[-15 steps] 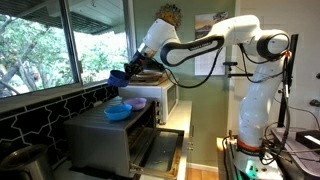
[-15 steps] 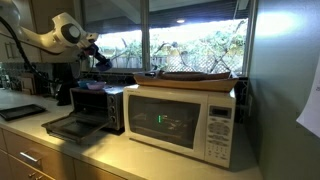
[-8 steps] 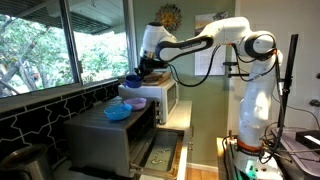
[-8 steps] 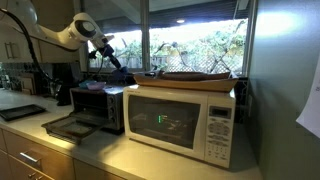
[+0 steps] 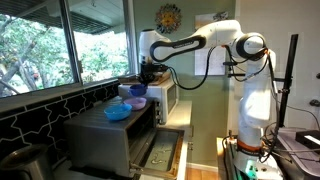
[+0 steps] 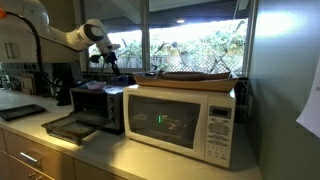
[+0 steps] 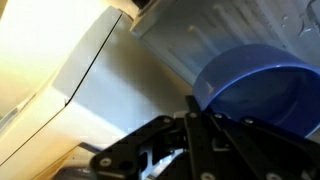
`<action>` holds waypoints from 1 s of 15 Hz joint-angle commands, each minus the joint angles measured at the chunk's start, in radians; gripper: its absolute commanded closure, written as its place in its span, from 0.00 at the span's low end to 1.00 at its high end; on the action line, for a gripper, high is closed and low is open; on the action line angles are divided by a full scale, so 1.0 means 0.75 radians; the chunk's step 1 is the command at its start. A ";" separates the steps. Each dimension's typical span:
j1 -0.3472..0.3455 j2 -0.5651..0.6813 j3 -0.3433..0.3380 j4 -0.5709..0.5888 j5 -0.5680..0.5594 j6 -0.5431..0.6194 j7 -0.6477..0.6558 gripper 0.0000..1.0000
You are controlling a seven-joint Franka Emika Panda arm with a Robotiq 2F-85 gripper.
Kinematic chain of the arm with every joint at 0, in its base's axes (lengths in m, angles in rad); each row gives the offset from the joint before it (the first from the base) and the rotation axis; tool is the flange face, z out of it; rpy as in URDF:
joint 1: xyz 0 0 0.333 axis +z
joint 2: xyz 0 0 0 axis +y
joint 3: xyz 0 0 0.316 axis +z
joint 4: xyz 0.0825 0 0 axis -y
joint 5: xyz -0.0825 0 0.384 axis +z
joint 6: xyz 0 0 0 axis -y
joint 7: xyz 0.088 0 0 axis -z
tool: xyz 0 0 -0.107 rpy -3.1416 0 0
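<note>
**Kitchen counter by the window: end effector pinches a bowl above the toaster oven**

A kitchen counter [image 6: 110, 142] runs under wide windows [image 5: 40, 45] that look out on trees. A toaster oven [image 5: 105, 140] stands on it with its door [image 5: 160, 150] dropped open toward the room. A white microwave [image 6: 185, 118] sits just beside the toaster oven.

The white arm reaches over the back end of the toaster oven's top, the end nearest the microwave. In the wrist view the end effector [image 7: 195, 103] is closed, its fingers pinched on the rim of a dark blue bowl [image 7: 262, 95], with the toaster oven's ribbed metal top behind it. In an exterior view the same bowl [image 5: 136, 90] hangs low over that top. Whether its base touches the metal cannot be told.

Two more bowls rest on the toaster oven. A purple bowl [image 5: 137, 102] is just in front of the held one, and a light blue bowl [image 5: 117, 112] sits nearer the front edge.

The likely risks:
- The grip takes only a thin bite of the rim, so the bowl could pivot or slip out if the arm moves sharply.
- The purple bowl is very near. A small drift forward could knock it into the light blue bowl and push either toward the edge above the open door.
- The top is ribbed metal, so a bowl let go at a tilt could skate.
- The wrist is close to the microwave and could clip it on a sideways swing.
</note>
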 commanded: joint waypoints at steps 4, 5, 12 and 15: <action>0.056 0.039 -0.100 0.015 0.214 -0.046 0.044 0.99; 0.057 0.040 -0.107 0.009 0.230 -0.036 0.053 0.99; 0.072 0.026 -0.128 -0.040 0.289 0.006 0.082 0.69; 0.075 -0.014 -0.136 -0.043 0.307 0.032 0.074 0.47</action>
